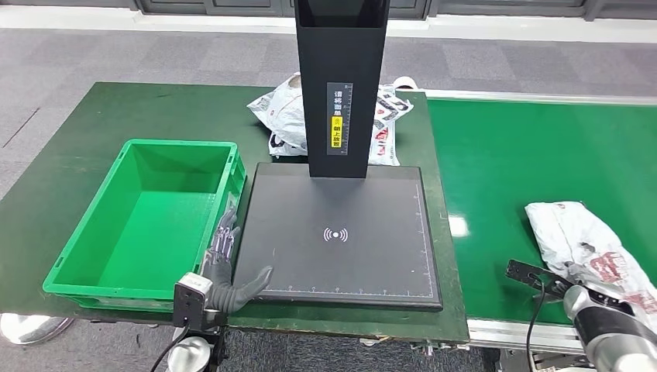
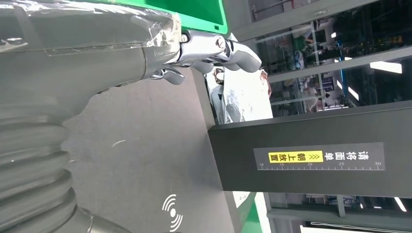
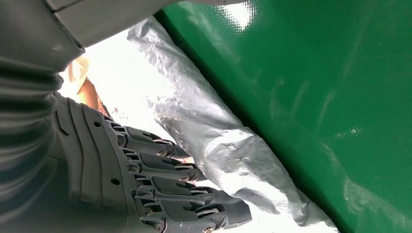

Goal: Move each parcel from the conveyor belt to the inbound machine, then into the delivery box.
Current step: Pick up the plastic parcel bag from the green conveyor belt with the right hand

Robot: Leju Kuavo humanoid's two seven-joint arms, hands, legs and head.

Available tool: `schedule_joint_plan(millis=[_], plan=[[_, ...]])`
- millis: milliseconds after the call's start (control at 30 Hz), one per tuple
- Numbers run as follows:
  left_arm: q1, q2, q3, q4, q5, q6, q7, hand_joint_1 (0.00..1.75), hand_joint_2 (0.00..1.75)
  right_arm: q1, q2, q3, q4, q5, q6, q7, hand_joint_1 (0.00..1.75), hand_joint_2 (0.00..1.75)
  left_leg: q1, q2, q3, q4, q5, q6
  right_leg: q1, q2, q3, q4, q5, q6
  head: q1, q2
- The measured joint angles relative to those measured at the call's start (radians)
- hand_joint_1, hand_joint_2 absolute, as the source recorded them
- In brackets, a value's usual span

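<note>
A white plastic parcel is seen lying on the green conveyor belt, near the belt's close edge on the right side. The right hand is positioned at the near end of that parcel; in the right wrist view its dark fingers are open and extended against the crinkled white film, with contact visible, but whether the bag is actually clamped cannot be told. The left hand is located at the near left corner of the inbound machine, between the machine's flat black scan plate and the green delivery box. Its fingers are spread and extended, the thumb is laid toward the plate edge, and nothing is held. In the left wrist view the same hand is shown just above the plate surface, with the wireless symbol nearby. The delivery box sits just left of the machine on the green table. Nothing is seen inside it. The machine's black upright column carries a yellow-and-white label. Behind the column, more white printed parcels are piled on the table, touching each other, at the belt's far left end.
</note>
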Motion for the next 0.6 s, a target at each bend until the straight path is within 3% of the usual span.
schedule_joint_plan(millis=[600], plan=[[0.01,0.0,0.011,-0.023,0.004,0.0,0.014,0.0,1.75,0.013,0.004,-0.013,0.0,-0.009,-0.014,-0.028,0.0,1.75,0.0,0.0,0.001,0.001,0.0,0.0,0.0,0.0,0.002,0.0,0.0,0.0,0.0,0.0]])
